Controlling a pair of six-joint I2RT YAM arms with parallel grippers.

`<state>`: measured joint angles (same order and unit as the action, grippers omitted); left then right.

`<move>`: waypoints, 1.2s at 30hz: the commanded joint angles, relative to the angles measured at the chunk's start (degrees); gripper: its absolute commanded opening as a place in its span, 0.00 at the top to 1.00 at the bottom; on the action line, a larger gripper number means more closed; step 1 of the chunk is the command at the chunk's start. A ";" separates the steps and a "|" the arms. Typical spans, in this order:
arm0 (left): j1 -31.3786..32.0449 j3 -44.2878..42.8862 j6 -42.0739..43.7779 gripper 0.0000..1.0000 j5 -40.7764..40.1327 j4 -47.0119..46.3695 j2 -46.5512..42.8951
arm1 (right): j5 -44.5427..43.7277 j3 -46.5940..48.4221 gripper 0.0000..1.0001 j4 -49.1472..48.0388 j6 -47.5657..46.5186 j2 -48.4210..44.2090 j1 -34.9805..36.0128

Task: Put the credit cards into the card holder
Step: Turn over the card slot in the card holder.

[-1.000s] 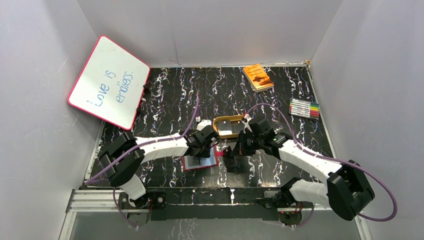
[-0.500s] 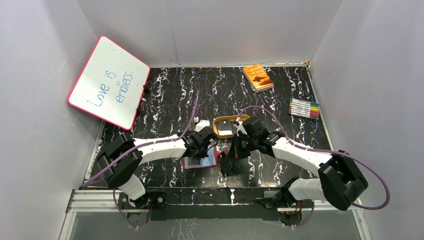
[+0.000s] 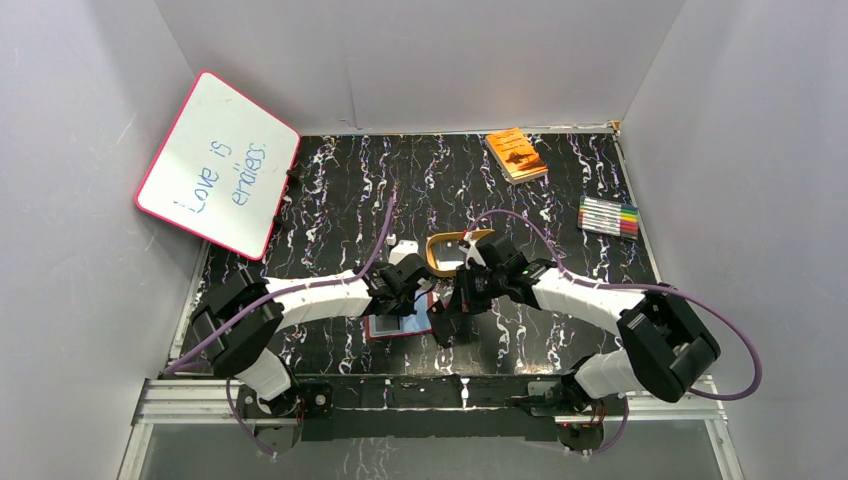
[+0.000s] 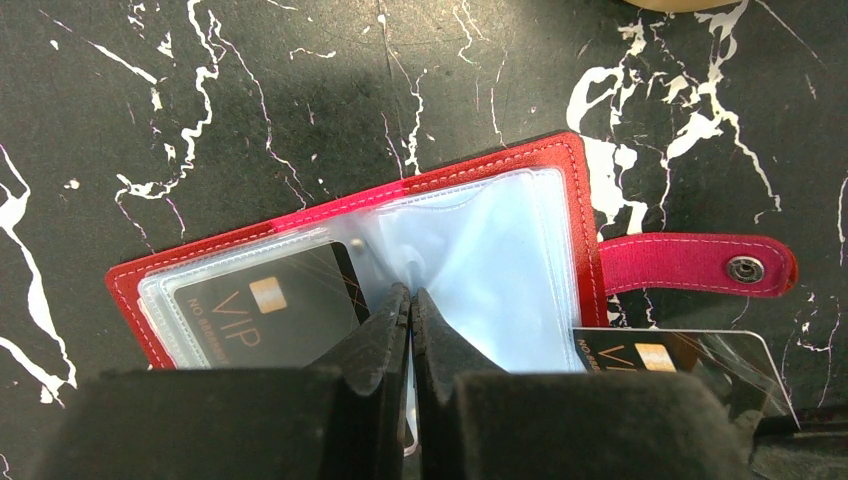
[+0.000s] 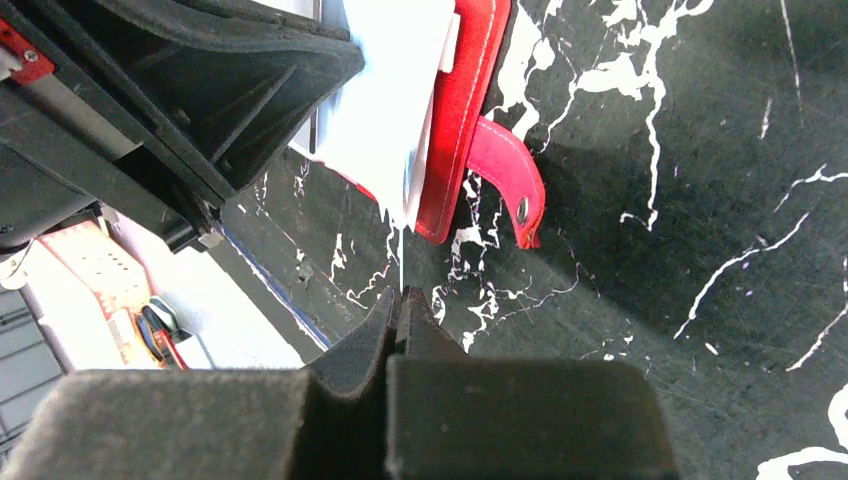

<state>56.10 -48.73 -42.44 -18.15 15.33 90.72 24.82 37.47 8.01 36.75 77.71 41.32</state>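
Observation:
The red card holder [image 4: 480, 172] lies open on the table, clear plastic sleeves up, its snap tab [image 4: 700, 265] pointing right. One black credit card [image 4: 265, 315] sits inside the left sleeve. My left gripper [image 4: 411, 292] is shut on a clear sleeve at the holder's middle fold. A second black credit card [image 4: 650, 357] hangs just off the holder's lower right corner. My right gripper [image 5: 398, 295] is shut on this card [image 5: 402, 262], which shows only edge-on there, pointing at the holder [image 5: 465, 120]. From above, both grippers [image 3: 408, 303] [image 3: 443, 318] meet over the holder [image 3: 385, 328].
A gold oval tray [image 3: 440, 262] sits right behind the grippers. An orange book [image 3: 517, 153] and a pack of markers [image 3: 608, 216] lie at the back right. A whiteboard [image 3: 218, 165] leans on the left wall.
My left gripper has shut on the holder's clear sleeve. The right arm has swung left, carrying its card closer to the holder.

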 commanded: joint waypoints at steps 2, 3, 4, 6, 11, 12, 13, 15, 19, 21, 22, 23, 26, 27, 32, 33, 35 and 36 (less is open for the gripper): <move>0.45 3.31 -0.54 1.00 1.94 3.52 1.56 | 0.58 2.74 1.00 -3.70 0.58 1.21 0.20; 0.42 3.37 -0.60 1.00 1.90 3.55 1.47 | 0.52 2.70 1.00 -3.66 0.59 1.22 0.23; 0.44 3.45 -0.69 1.00 1.89 3.53 1.38 | 0.31 2.63 1.00 -3.62 0.53 1.16 0.18; 0.47 3.62 -0.76 1.00 1.89 3.49 1.27 | -0.09 2.66 1.00 -3.68 0.53 0.83 0.24; 0.50 3.89 -0.80 1.00 1.89 3.46 1.22 | -3.74 3.44 1.00 -1.89 0.50 -1.31 0.23; 0.47 3.92 -0.87 1.00 1.89 3.42 1.22 | -4.55 3.60 1.00 -1.71 0.44 -2.40 0.21; 0.42 3.91 -0.89 1.00 1.89 3.47 1.17 | -4.93 3.65 1.00 -1.87 0.36 -3.12 0.19; 0.42 3.99 -0.97 1.00 1.89 3.40 1.13 | -4.85 3.92 1.00 -2.54 0.09 -3.69 0.23; 0.46 4.08 -1.21 1.00 1.80 3.29 1.05 | -3.05 5.65 1.00 -1.52 -0.51 -1.91 0.20; 0.43 4.08 -1.24 1.00 1.88 3.17 1.00 | -2.81 5.90 1.00 -1.21 -0.62 -0.96 0.22; 0.50 4.08 -1.31 1.00 1.89 3.13 1.08 | -2.76 5.80 1.00 -1.39 -0.53 -0.64 0.19; 0.46 4.08 -1.33 1.00 1.97 3.20 1.02 | -2.74 5.69 1.00 -1.46 -0.41 -0.37 0.23; 0.42 4.08 -1.33 1.00 1.98 3.19 0.80 | -2.89 5.44 1.00 -1.43 -0.12 0.42 0.23; 0.45 4.08 -1.27 1.00 1.94 3.21 0.74 | -2.93 5.35 1.00 -1.42 -0.15 0.62 0.25; 0.47 4.17 -1.37 1.00 1.86 3.19 0.49 | -2.89 5.01 1.00 -1.42 -0.28 1.66 0.19; 0.44 4.17 -1.42 1.00 1.89 3.13 0.44 | -2.85 4.96 1.00 -1.34 -0.17 1.84 0.17; 0.44 4.13 -1.45 1.00 1.88 3.18 0.43 | -2.93 4.74 1.00 -1.33 -0.11 2.05 0.21; 0.49 4.09 -1.47 1.00 1.89 3.19 0.47 | -2.96 4.60 1.00 -1.33 -0.10 2.08 0.24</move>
<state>56.10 -47.35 -43.51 -18.28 13.87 89.78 21.28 41.28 7.16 37.12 79.75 41.34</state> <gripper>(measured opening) 0.007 0.011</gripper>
